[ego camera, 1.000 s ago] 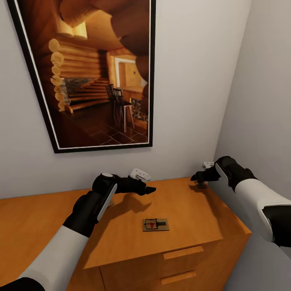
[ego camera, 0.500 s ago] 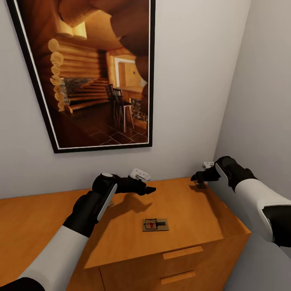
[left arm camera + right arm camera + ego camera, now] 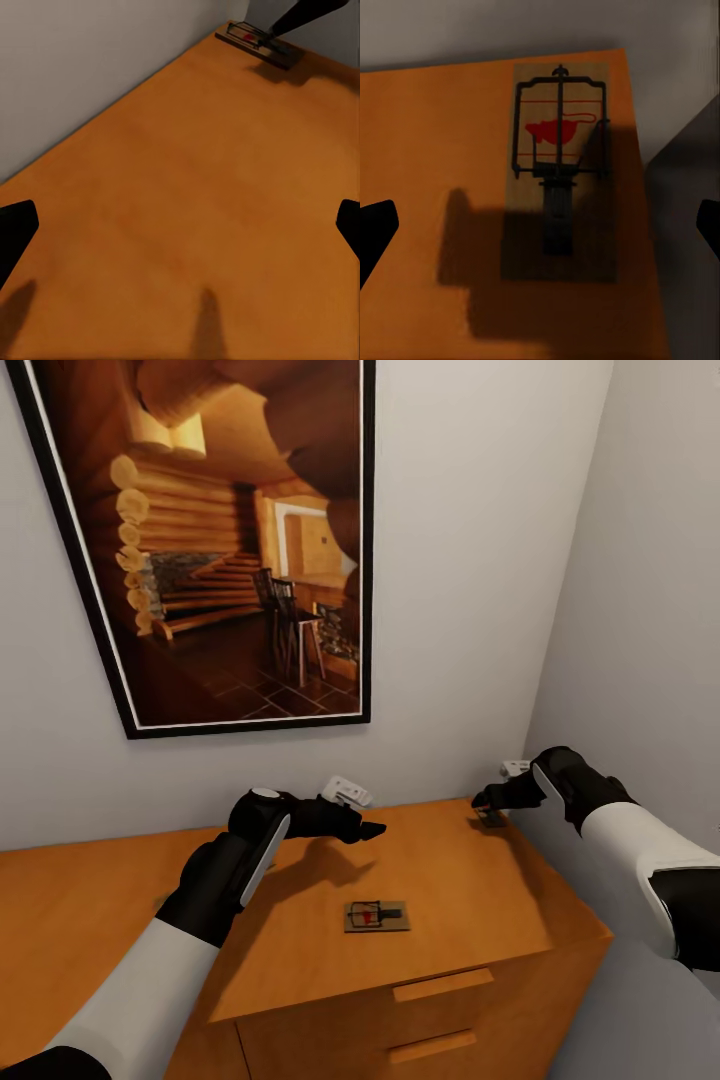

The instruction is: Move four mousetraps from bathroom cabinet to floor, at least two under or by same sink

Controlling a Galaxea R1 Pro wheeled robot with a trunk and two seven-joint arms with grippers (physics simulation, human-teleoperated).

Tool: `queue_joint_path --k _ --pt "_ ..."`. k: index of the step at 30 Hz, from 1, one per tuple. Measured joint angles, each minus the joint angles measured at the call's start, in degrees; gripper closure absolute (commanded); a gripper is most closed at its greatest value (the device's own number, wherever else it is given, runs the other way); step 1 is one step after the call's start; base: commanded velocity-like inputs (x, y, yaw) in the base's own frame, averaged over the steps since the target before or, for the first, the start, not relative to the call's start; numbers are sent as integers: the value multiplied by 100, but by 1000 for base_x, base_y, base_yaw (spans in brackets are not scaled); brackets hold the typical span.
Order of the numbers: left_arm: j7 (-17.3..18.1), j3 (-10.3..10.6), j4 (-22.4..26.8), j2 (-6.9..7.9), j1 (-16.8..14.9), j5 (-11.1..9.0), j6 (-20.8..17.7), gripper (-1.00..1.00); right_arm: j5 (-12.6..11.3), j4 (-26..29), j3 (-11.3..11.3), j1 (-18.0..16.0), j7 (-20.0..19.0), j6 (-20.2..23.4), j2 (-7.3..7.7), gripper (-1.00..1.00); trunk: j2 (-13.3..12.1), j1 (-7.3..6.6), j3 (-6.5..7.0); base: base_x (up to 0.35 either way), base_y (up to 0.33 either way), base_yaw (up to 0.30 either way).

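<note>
Currently: we logged the right gripper (image 3: 487,797) poised over the corner mousetrap (image 3: 561,171), with the grasp not yet made.
Right gripper state: released; in the right wrist view both fingertips (image 3: 375,232) stood wide apart at the edges, with the trap lying flat between and ahead of them.
Corner trap position: directly beneath the right gripper, at the far right corner of the cabinet (image 3: 300,960) top, close to both walls.
Left gripper state: the left gripper (image 3: 360,828) was also spread wide and held nothing; it hung over bare wood.
Second trap position: the middle mousetrap (image 3: 377,915) lay below the left gripper and nearer to us, well apart from the right one.
Step advice: we judged it best to descend straight, close across the board's narrow width, and avoid the wire spring.
Risk: the board was thin and flat, so pads might skate over it; the side wall left little room.
Change from earlier frames: the head view had shifted slightly, the picture frame (image 3: 215,728) and cabinet sliding left, so we put that down to camera motion; the traps slid with the cabinet while the arms stayed put in the view.
Remaining: neither of the two traps in sight had reached the floor.
</note>
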State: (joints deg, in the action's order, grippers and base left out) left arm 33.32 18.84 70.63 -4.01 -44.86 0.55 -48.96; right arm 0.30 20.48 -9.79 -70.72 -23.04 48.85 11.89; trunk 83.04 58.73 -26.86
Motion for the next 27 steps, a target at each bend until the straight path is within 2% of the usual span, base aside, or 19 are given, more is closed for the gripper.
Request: queue_joint_path --k 27 --pt "2 0 0 4 -1 -1 3 -100 0 0 0 1 91 -7 -3 -100 0 0 0 0 -11 0"
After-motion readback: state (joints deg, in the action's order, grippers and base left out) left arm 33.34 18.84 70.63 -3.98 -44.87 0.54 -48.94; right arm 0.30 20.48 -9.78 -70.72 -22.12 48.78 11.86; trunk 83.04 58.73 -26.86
